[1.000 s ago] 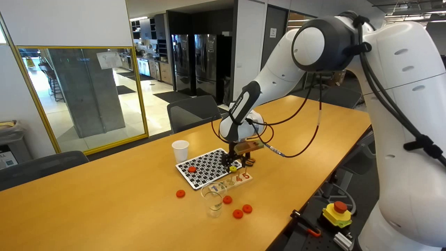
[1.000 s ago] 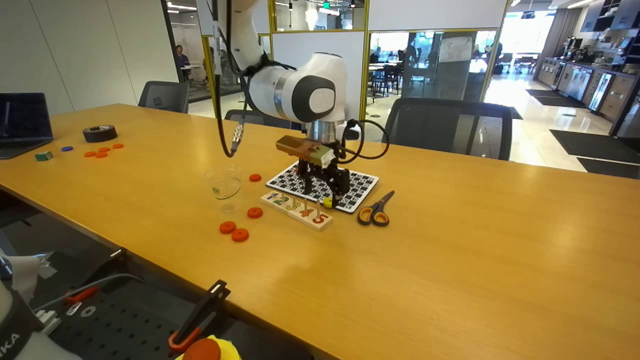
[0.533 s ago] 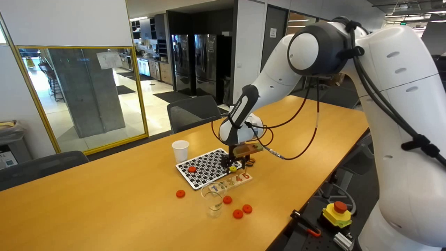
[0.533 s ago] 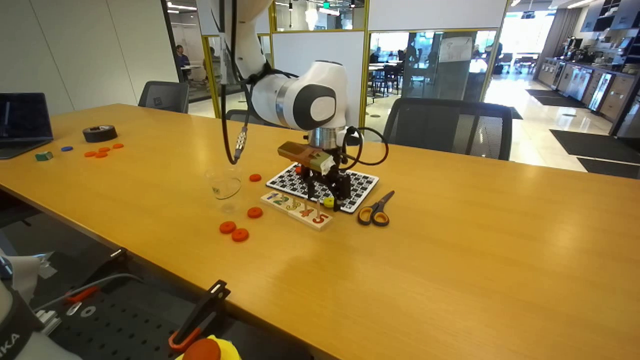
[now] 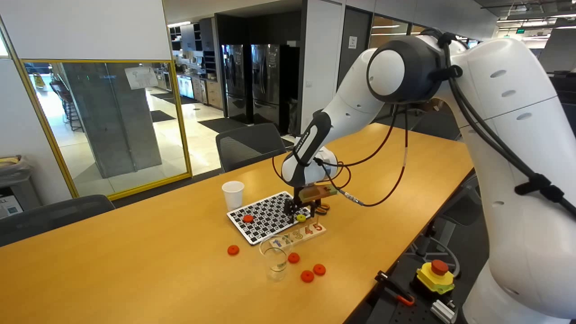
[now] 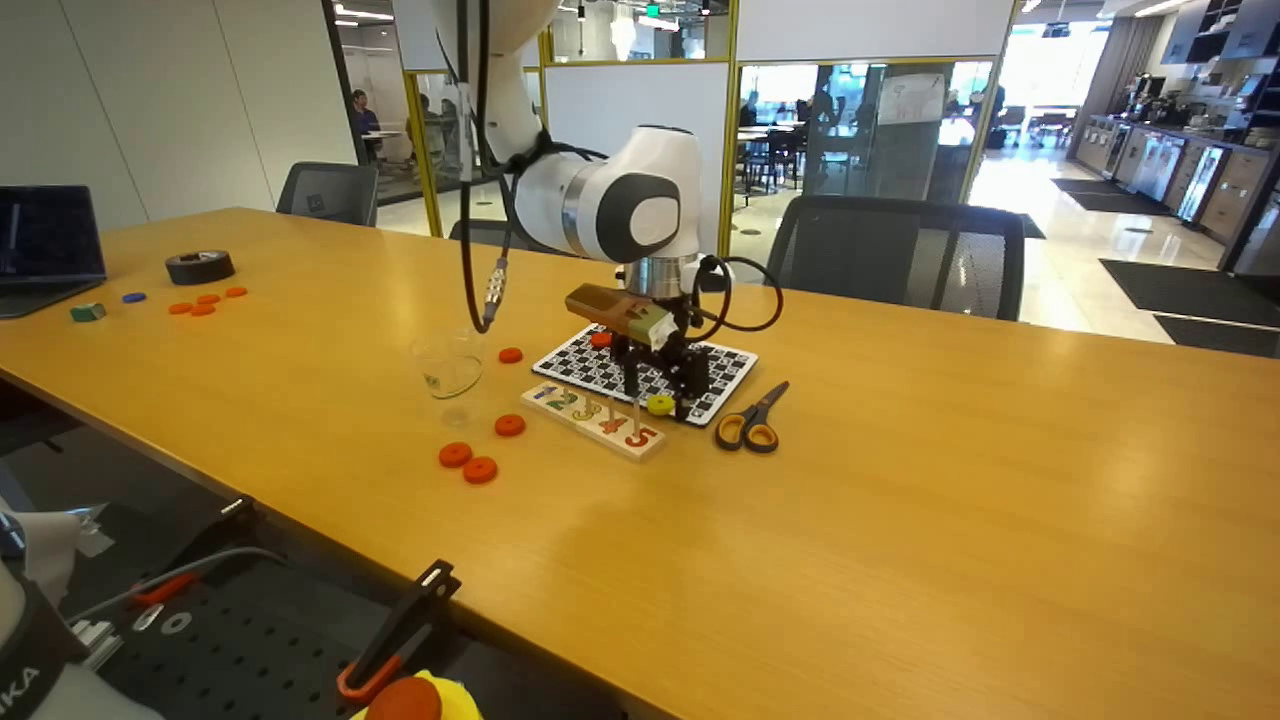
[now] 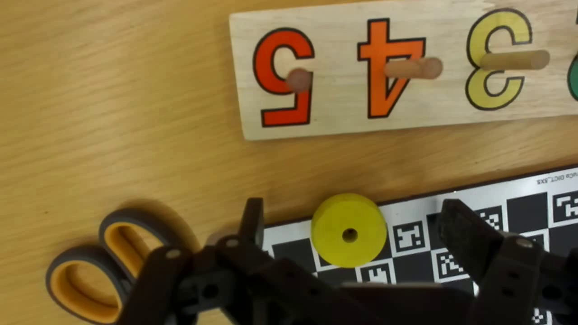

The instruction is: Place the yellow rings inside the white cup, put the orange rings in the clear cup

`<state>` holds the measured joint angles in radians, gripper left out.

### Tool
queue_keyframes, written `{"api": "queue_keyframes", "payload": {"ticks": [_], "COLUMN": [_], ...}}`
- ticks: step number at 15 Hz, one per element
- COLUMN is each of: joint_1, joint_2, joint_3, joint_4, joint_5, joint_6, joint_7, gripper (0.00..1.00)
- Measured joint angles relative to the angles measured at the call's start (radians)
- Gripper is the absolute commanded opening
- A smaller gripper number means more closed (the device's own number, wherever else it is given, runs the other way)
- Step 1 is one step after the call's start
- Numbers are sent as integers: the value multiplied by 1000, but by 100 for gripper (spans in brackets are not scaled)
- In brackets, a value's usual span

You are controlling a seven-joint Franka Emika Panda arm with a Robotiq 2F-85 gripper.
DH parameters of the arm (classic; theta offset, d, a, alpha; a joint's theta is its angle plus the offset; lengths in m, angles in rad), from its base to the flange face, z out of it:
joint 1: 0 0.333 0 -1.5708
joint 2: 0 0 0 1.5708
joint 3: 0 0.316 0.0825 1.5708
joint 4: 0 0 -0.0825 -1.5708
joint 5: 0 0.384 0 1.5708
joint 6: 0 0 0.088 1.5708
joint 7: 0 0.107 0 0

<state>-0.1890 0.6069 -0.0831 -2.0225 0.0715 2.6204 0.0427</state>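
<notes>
I find the yellow ring [image 7: 348, 214] lying at the border of the checkered board [image 7: 413, 235], hole upward. The fingers [image 7: 472, 234] stand spread, one either side of it. The white cup [image 5: 233, 195] stands upright toward the tabletop [image 5: 135, 270]'s far edge; the clear cup [image 5: 275, 260] and four orange rings [image 5: 307, 276] sit nearer the robot-side edge.

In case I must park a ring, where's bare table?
Bare: in an exterior view, table between scissors and near edge; in an exterior view, left of the white cup. Crowded: around clear cup, orange rings and peg board; under the gripper.
</notes>
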Motion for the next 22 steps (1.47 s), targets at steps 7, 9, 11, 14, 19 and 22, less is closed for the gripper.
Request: {"api": "queue_keyframes", "payload": {"ticks": [7,9,11,14,19,22], "joint_1": [-1,5,14,28,39,66], "joint_2": [6,5,5,1,-55,-66], "joint_3": [-9,-12,-20,-32,11,31], "joint_4": [17,31,40,40,58,113], "joint_5": [0,0,0,0,75,89], "joint_6": [-14,-42,-61,-48,4,4], "joint_7": [18,41,68,113,142,160], "gripper": [36,21,19,19,19,19]}}
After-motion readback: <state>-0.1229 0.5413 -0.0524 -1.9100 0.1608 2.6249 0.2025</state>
